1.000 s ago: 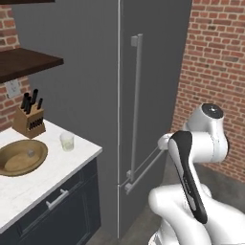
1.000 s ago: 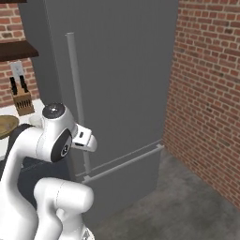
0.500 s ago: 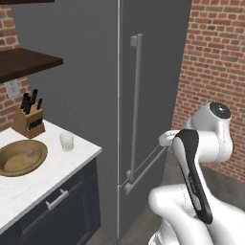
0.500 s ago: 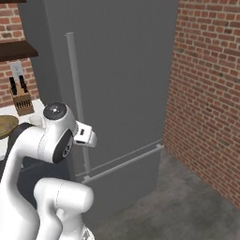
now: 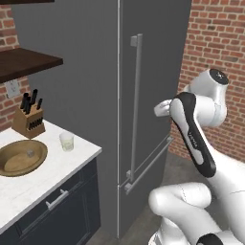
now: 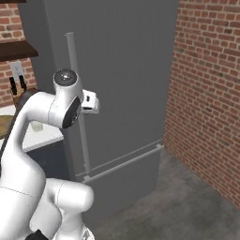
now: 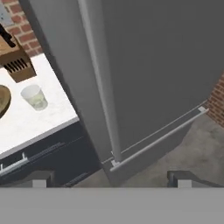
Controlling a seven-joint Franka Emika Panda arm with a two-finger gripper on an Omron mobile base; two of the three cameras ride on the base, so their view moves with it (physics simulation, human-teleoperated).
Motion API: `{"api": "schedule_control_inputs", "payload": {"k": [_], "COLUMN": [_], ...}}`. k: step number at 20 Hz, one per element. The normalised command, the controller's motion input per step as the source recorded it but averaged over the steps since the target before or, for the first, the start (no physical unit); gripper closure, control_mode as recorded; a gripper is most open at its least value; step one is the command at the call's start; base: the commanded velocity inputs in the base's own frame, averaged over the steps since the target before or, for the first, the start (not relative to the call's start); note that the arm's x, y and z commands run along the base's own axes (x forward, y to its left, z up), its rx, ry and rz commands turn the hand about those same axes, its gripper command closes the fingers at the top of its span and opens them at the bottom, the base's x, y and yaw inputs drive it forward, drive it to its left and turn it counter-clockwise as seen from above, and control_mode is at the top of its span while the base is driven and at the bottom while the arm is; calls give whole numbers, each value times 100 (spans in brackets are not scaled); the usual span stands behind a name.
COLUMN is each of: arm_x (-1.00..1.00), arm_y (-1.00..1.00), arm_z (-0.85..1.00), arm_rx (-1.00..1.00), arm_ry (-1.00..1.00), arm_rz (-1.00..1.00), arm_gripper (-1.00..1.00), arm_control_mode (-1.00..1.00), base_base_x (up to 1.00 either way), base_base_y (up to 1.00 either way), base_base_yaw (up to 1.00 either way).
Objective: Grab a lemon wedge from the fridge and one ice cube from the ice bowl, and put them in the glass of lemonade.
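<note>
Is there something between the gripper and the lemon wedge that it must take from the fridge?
Yes. The fridge door is shut, handle untouched, so the inside is hidden. The open gripper faces the door, apart from it.

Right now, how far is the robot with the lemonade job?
Nothing looks done yet. The fridge is closed, and the open end effector faces its handle, holding nothing. Left: fetch the lemon wedge, take an ice cube from the ice bowl, drop both into the glass of lemonade.
</note>
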Motion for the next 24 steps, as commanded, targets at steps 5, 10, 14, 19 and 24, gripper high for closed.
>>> {"api": "schedule_control_inputs", "payload": {"k": [5, 10, 14, 19, 24], "arm_x": [100, 84, 24, -51, -9], "arm_y": [-12, 9, 31, 4, 35], "arm_z": [23, -32, -30, 2, 16], "arm_rx": [-5, -1, 4, 5, 0], "arm_ry": [11, 7, -8, -26, -13], "arm_rz": [16, 10, 11, 2, 0], "arm_gripper": [-100, -100, -100, -100, -100], "arm_control_mode": [-100, -100, -100, -100, -100], "base_base_x": [0, 0, 0, 0, 0], "base_base_y": [0, 0, 0, 0, 0], "base_base_yaw": [0, 0, 0, 0, 0]}}
